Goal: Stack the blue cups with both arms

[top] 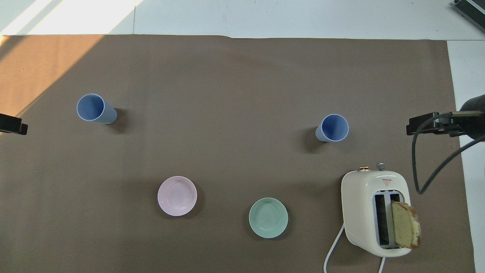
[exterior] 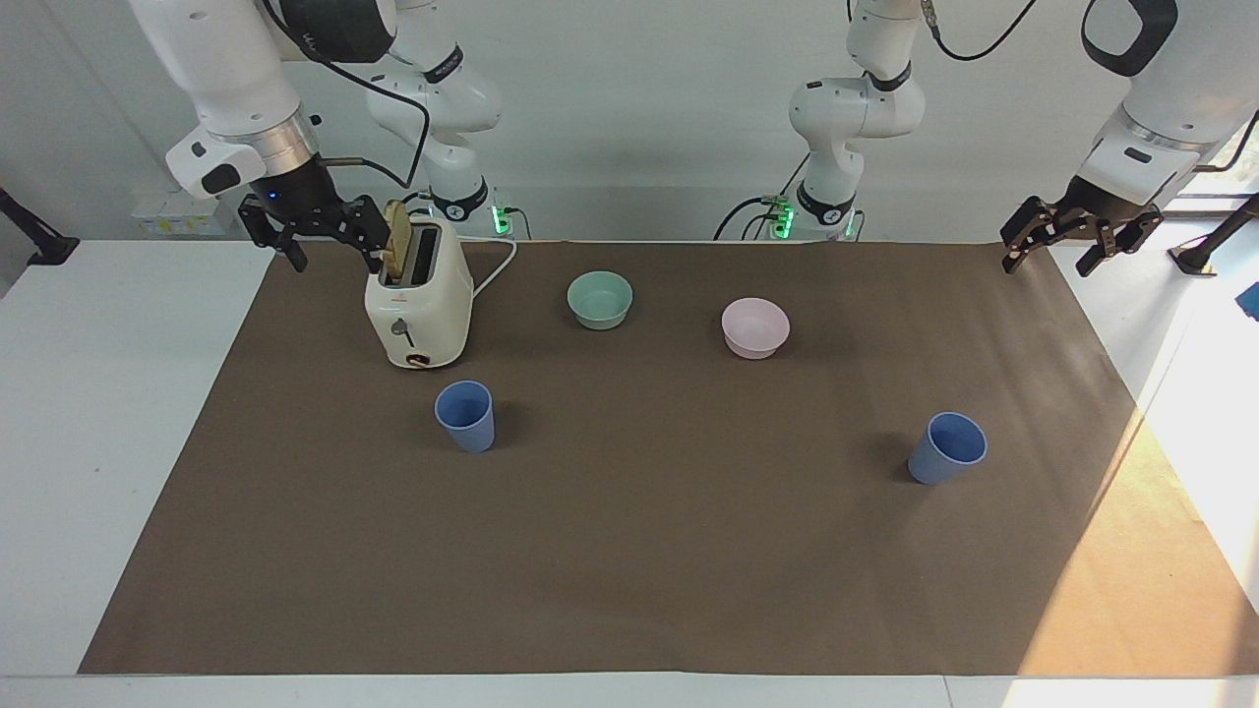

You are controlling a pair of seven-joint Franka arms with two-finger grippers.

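Note:
Two blue cups stand upright on the brown mat [exterior: 629, 590]. One cup [exterior: 465, 415] [top: 333, 128] stands just farther from the robots than the toaster, toward the right arm's end. The other cup [exterior: 947, 447] [top: 95, 109] stands toward the left arm's end. My right gripper [exterior: 332, 258] [top: 424, 124] hangs open and empty in the air beside the toaster's top. My left gripper [exterior: 1050, 261] [top: 13, 124] hangs open and empty over the mat's side at the left arm's end. Neither gripper is over a cup.
A cream toaster [exterior: 418, 305] [top: 373, 212] with a bread slice [exterior: 397, 241] [top: 405, 224] sticking out stands near the right arm's base, its white cord trailing toward the robots. A teal bowl [exterior: 600, 299] [top: 268, 217] and a pink bowl [exterior: 754, 326] [top: 177, 195] sit nearer to the robots than the cups.

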